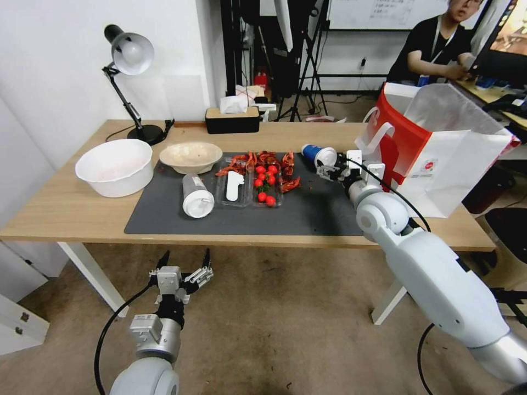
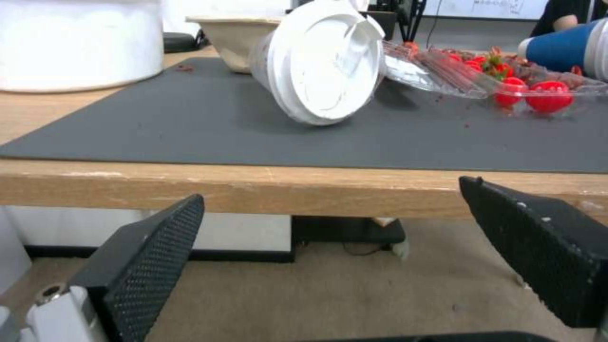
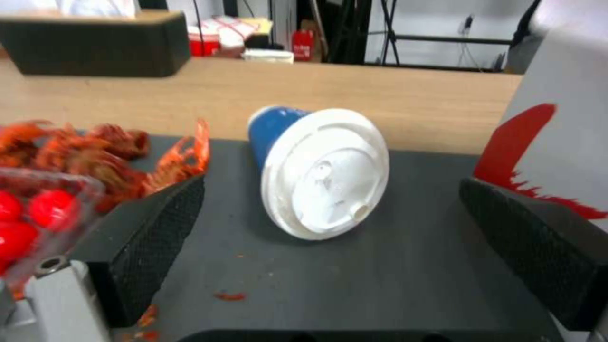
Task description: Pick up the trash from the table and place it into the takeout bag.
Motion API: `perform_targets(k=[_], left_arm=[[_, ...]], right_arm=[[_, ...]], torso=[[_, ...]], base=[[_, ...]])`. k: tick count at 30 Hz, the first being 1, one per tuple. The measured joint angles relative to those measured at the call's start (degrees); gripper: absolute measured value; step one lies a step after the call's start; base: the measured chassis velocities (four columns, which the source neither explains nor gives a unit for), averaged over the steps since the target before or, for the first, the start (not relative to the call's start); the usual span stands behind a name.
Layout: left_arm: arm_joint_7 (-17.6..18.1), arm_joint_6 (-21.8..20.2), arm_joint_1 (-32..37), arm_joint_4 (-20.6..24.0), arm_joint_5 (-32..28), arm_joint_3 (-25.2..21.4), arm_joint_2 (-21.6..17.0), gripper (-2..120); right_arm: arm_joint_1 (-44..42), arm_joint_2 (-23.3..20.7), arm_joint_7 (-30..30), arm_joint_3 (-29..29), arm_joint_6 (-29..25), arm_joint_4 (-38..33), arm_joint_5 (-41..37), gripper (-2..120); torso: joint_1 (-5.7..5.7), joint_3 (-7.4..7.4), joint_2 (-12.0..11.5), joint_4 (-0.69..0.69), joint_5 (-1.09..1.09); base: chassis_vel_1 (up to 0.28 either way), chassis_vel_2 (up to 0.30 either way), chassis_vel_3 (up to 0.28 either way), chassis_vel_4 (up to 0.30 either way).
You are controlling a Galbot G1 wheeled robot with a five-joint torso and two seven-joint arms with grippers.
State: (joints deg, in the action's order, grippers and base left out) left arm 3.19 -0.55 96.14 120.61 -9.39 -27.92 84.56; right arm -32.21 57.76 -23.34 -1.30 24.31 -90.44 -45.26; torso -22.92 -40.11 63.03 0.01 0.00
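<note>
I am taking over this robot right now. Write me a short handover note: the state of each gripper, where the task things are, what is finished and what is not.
Right gripper: jaws open, over the mat's right end, lined up on the blue paper cup, not yet touching it.
Left gripper: jaws open, empty, parked below the table's near edge.
Blue paper cup lies on its side on the dark mat, next to the takeout bag, which stands open at the table's right end.
Clear white-lidded cup lies on the mat; beige bowl sits upright behind it.
Done: nothing seen inside the bag.
Left: blue cup, clear cup, bowl and the red food litter.
</note>
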Motion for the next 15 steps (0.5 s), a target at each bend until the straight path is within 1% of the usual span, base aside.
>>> perform_targets(k=[7, 11, 15], left_arm=[[0.0, 0.0, 0.0, 0.1, 0.0, 0.0, 0.0, 100], [0.0, 0.0, 0.2, 0.1, 0.0, -0.2, 0.0, 100], [0.0, 0.0, 0.2, 0.1, 0.0, -0.2, 0.0, 100]], right_arm=[[1.1, 0.2, 0.4, -0.8, 0.0, 1.7, 0.0, 100], [2.7, 0.6, 1.0, -1.7, 0.0, 4.2, 0.0, 100], [2.9, 0.7, 1.1, -1.8, 0.0, 4.6, 0.0, 100]], torso=[[0.0, 0.0, 0.0, -0.02, 0.0], [0.0, 0.0, 0.0, -0.01, 0.0], [0.0, 0.0, 0.0, -0.01, 0.0]], base=[[0.0, 0.0, 0.0, 0.0], [0.0, 0.0, 0.0, 0.0], [0.0, 0.0, 0.0, 0.0]])
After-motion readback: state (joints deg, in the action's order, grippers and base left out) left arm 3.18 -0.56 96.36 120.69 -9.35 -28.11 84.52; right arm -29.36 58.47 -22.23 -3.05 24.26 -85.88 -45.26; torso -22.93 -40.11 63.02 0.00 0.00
